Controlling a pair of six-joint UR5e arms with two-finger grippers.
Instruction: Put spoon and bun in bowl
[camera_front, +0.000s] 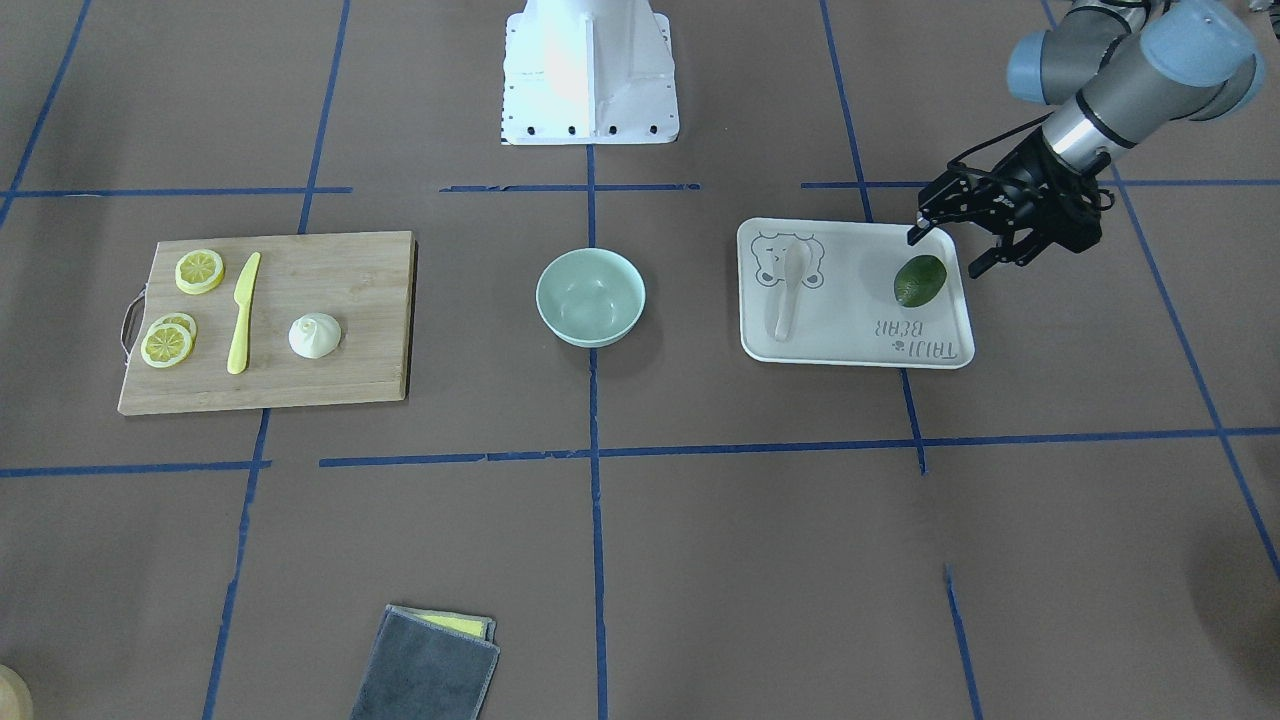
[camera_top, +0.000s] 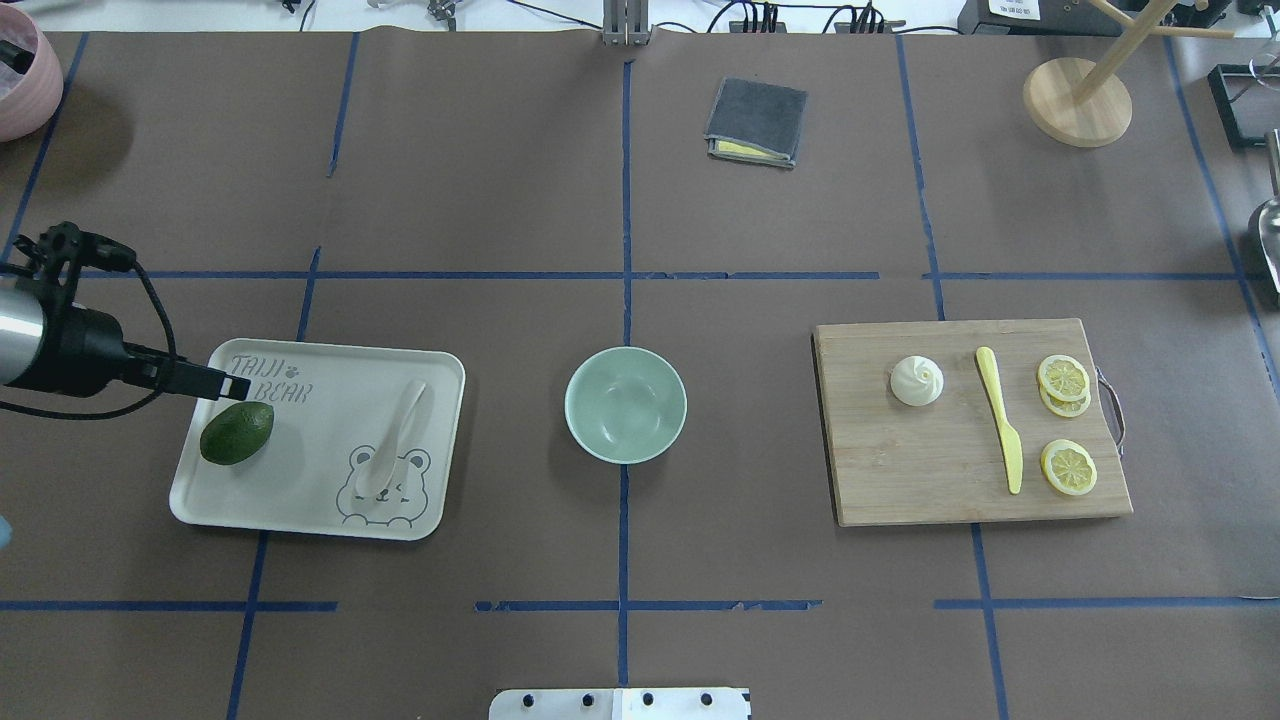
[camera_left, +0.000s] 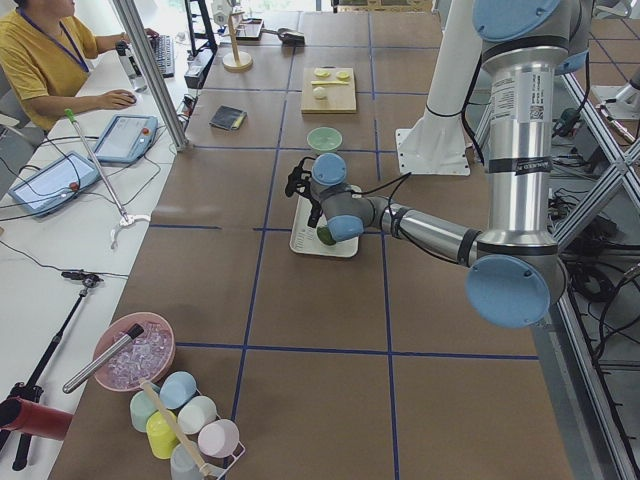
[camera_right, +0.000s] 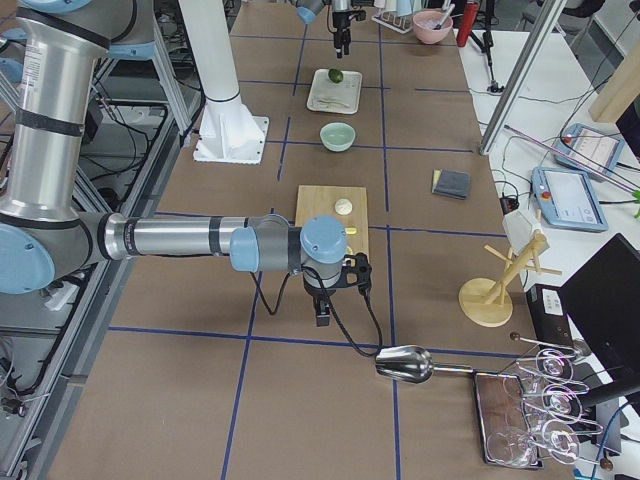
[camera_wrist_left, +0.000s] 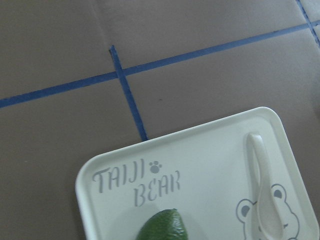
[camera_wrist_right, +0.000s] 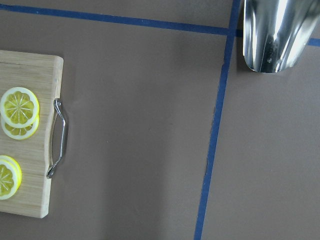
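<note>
Centrally, a table covered in brown paper and crossed by blue tape lines is seen, and everything else is set out on it. On the robot's right side a wooden cutting board with a metal handle is laid flat. On the robot's left side an off-white tray printed with a bear is placed. Between board and tray, on the middle tape line, the mint-green bowl is stood upright, well apart from both.

The left gripper is held raised over the tray's outer end, near the avocado. Its fingers are spread apart and nothing is held between them. The right gripper is seen only in the exterior right view, hanging beside the board's outer end. It is spread open.

A folded grey cloth is laid at the far side of the table. A yellow knife is laid across the middle of the board. The spoon is lying on the tray, its scoop resting on the bear drawing. A dark green avocado is placed on the tray's outer part, apart from the spoon. The bun is set on the board, on the side of the knife nearer the bowl. Lemon slices are laid beyond the knife, near the board's handle.
</note>
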